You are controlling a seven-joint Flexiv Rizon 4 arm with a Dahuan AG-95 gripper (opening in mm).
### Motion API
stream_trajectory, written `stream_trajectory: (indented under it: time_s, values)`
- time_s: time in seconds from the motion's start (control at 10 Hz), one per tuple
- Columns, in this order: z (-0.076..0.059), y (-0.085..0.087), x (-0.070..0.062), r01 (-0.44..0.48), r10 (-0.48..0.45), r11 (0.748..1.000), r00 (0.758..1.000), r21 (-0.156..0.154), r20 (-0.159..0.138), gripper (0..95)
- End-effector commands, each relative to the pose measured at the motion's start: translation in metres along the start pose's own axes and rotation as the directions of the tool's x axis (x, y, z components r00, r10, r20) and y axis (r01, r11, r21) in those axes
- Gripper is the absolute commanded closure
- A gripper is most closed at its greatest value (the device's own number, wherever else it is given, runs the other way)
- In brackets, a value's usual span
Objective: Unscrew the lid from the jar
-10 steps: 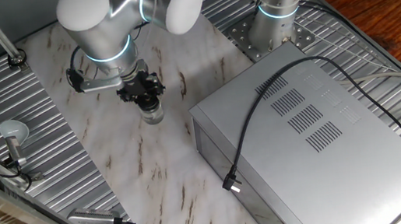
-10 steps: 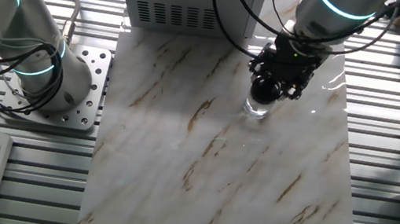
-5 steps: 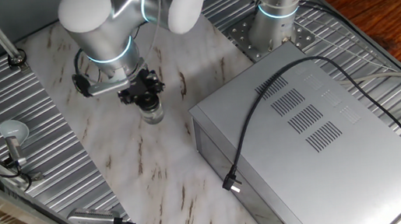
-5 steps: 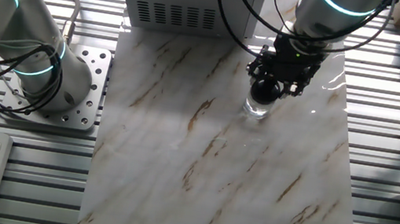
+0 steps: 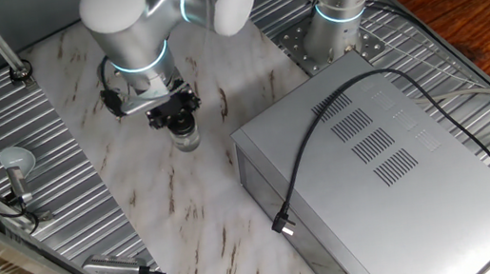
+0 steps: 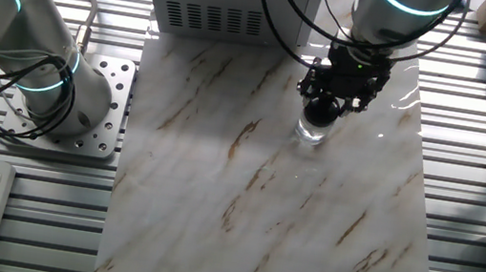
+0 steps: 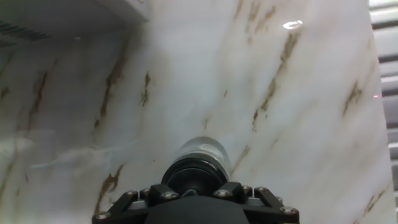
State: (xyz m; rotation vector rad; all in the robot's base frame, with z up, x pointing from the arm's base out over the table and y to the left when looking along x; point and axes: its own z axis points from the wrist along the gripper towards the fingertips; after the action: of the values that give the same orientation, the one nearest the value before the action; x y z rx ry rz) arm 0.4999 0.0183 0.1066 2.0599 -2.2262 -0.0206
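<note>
On the marble slab point(image 5: 136, 181), my gripper point(image 5: 183, 124), clamped on the lid point(image 7: 198, 176), has turned further; the jar point(image 6: 310, 132) stays put, so unscrewing is progressing.

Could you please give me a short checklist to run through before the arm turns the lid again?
1. Gripper centred over the lid: ok, the dark cap sits right below the fingers in the hand view.
2. Fingers closed on the lid: ok, they appear clamped around it in both fixed views.
3. Jar upright on the marble table: ok, it stands straight.
4. Jar held against spinning: not ok, nothing braces it; it stands free.
5. Room from the grey metal box: ok, clear gap beside the jar.
6. How far the lid is loosened: cannot tell, the thread is hidden.
</note>
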Motion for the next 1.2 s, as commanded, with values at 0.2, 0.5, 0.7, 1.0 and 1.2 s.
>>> stream_trajectory:
  time_s: [0.2, 0.5, 0.7, 1.0, 1.2]
  values:
    - [0.0007, -0.0011, 0.0002, 0.074, -0.074, 0.997, 0.997, 0.014, 0.001, 38.0]
    - [0.0007, -0.0011, 0.0002, 0.105, -0.105, 0.994, 0.994, 0.012, 0.003, 38.0]
    - [0.0005, -0.0011, 0.0002, 0.132, -0.132, 0.991, 0.991, 0.014, 0.002, 38.0]
    - [0.0004, -0.0011, 0.0002, 0.156, -0.156, 0.988, 0.988, 0.013, 0.002, 38.0]
    - [0.0004, -0.0011, 0.0002, 0.166, -0.166, 0.986, 0.986, 0.011, 0.002, 38.0]
